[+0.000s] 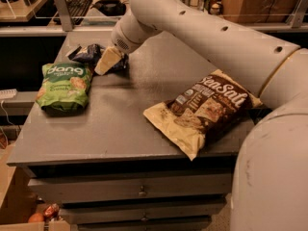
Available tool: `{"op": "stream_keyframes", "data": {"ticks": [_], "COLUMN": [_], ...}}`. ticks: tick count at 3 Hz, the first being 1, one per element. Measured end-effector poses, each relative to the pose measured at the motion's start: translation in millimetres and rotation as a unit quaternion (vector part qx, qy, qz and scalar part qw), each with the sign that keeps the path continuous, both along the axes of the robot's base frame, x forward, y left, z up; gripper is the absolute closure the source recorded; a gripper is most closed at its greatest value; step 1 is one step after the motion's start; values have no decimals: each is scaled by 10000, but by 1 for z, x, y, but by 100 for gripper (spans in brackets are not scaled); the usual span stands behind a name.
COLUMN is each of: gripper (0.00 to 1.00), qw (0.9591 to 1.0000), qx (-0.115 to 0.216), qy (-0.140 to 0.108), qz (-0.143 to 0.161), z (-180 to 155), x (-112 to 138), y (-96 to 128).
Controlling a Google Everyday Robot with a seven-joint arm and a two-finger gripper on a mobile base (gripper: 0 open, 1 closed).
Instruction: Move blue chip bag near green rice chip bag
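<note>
The blue chip bag [89,53] is a small crinkly navy bag lying at the far left of the grey table [120,129], just behind the green rice chip bag [63,84], which lies flat with white "dang" lettering. My gripper [109,60] is at the right end of the blue bag, its cream-coloured finger against the bag. The white arm reaches in from the right and covers part of the bag's right side.
A large brown-and-cream "SeaSalt" bag [204,110] lies at the table's right front, partly under my arm. A keyboard [77,5] and a dark object sit on a shelf behind the table. Drawers [139,189] are under the tabletop.
</note>
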State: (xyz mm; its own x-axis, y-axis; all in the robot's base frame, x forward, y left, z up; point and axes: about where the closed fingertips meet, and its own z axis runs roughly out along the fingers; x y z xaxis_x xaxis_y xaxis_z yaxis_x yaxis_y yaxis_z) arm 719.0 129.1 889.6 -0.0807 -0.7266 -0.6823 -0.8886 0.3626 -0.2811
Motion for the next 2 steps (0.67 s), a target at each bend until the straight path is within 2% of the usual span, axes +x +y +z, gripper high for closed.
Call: {"op": "stream_keyframes", "data": {"ticks": [1, 2], "gripper": [0, 0], "qw": [9995, 9960], "qx": [205, 642], "qy": [-81, -365], "qz": [-225, -511], "z": [18, 50], "x": [3, 17], "y": [-24, -78]}}
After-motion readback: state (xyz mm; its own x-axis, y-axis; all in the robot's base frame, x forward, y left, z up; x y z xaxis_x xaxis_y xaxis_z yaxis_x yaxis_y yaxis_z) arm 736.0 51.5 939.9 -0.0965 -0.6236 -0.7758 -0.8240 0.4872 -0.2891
